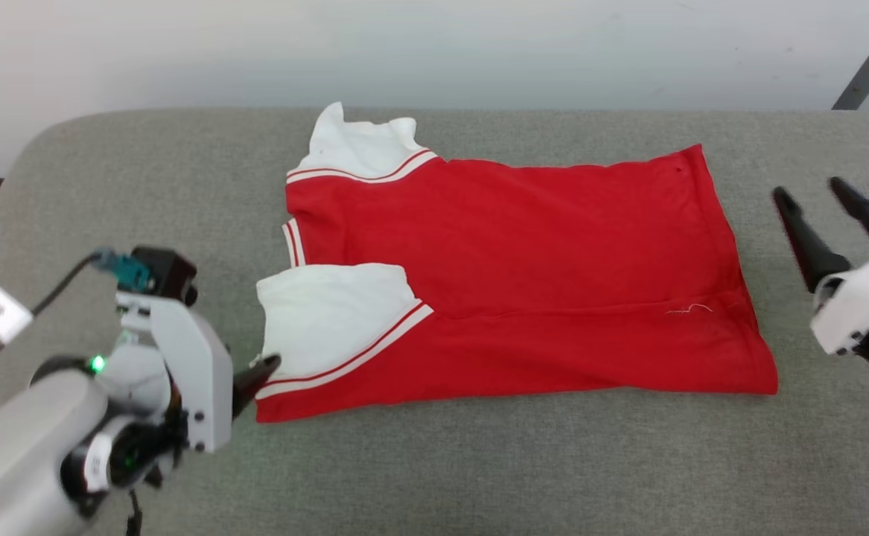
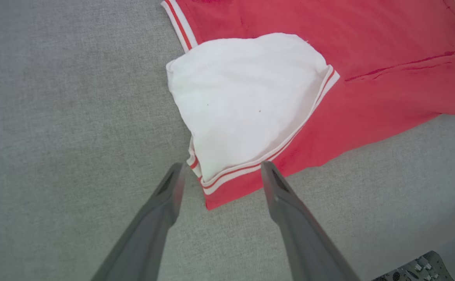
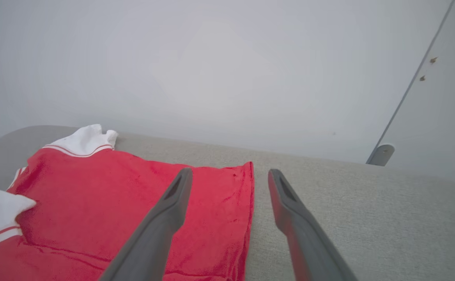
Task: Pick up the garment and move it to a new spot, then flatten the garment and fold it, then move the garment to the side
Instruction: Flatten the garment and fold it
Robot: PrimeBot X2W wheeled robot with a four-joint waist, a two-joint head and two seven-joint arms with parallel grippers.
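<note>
Garment (image 1: 516,283): fold step in hand.
We keep left gripper (image 2: 222,167) and right gripper (image 1: 808,190) spread wide, empty; next, we judge, grip both ends.

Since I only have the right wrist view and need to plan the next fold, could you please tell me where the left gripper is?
Observer: The left gripper hovers at the shirt's near left corner, over the striped cuff of a white sleeve.
Operator: Thank you; is it gripping the cloth?
Observer: No, its fingers stand apart with nothing pinched.
Operator: How does the near side lie?
Observer: A crease runs lengthwise near the front edge, and that sleeve lies on top of the red body.
</note>
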